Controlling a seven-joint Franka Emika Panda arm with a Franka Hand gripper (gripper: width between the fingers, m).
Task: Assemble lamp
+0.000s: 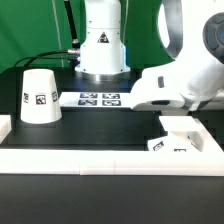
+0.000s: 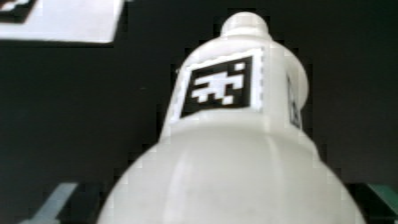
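In the exterior view, the shade (image 1: 40, 96) is standing on the table (image 1: 100, 128) at the exterior view's left. The marker board (image 1: 100, 98) is lying behind it, and the arm (image 1: 185, 75) is hanging over the base (image 1: 172, 143) at the right. In the wrist view, the fingers (image 2: 54, 203) are clamping the bulb (image 2: 222, 130) by its wide body.

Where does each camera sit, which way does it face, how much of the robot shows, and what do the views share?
Exterior view: off the arm, facing the pedestal across the table; takes in the shade, the marker board and the arm reaching in from that view's right.
Wrist view: on the wrist, looking along the bulb close up; of the robot only the gripper finger edges show.
Shared: the black table, the gripper and the bulb for certain.
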